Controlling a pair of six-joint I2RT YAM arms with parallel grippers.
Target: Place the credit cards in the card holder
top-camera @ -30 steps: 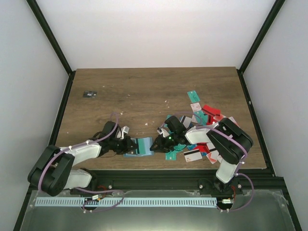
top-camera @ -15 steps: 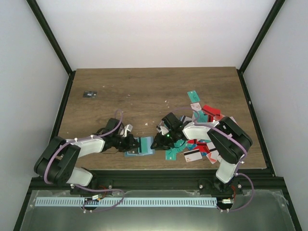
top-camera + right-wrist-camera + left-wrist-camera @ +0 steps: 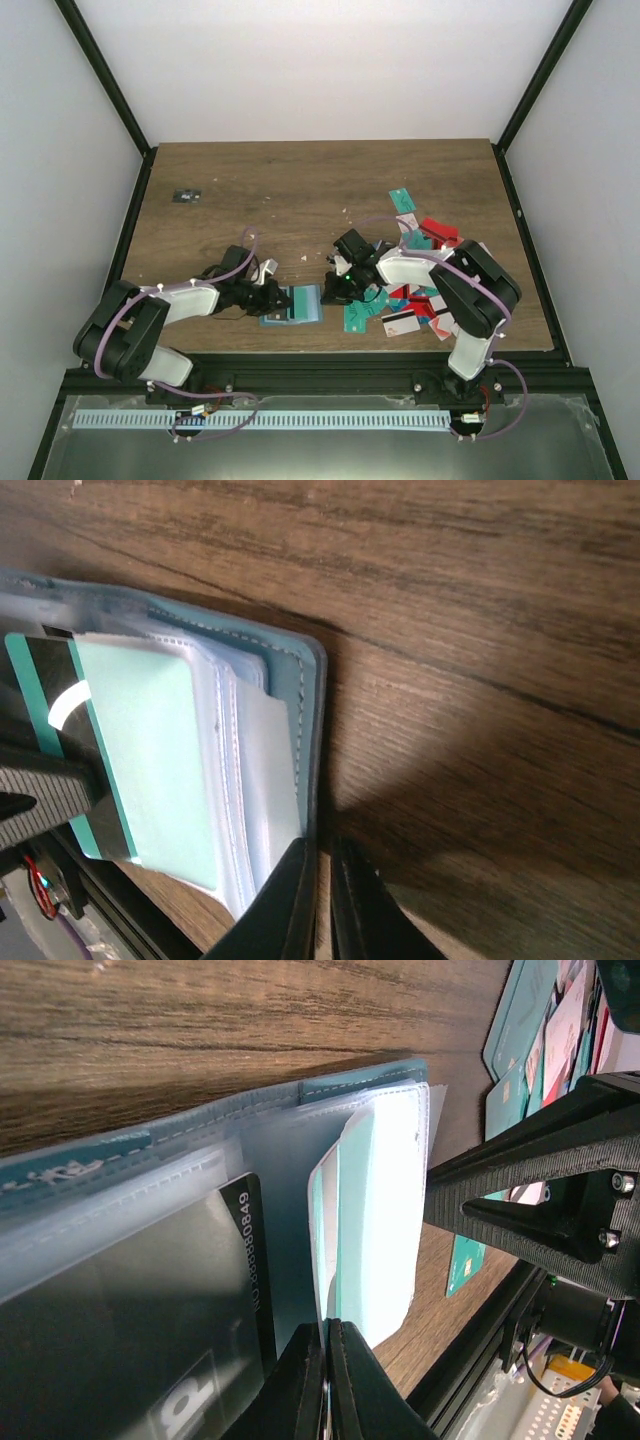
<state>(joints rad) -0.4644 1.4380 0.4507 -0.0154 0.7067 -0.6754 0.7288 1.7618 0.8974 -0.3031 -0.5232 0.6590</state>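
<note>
The card holder (image 3: 297,306) lies open at the worktop's (image 3: 300,190) 6 o'clock. The left tool (image 3: 275,299) pinches a teal card partly inside it, the right tool (image 3: 333,292) its 3 o'clock edge. Loose credit cards (image 3: 432,236) lie at 4 o'clock.

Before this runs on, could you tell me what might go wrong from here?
The teal card sits only partly in a pocket of the card holder; it could slip out. The left end effector pinches the teal card, which may bend. The right end effector at the holder's edge could nudge it.
</note>
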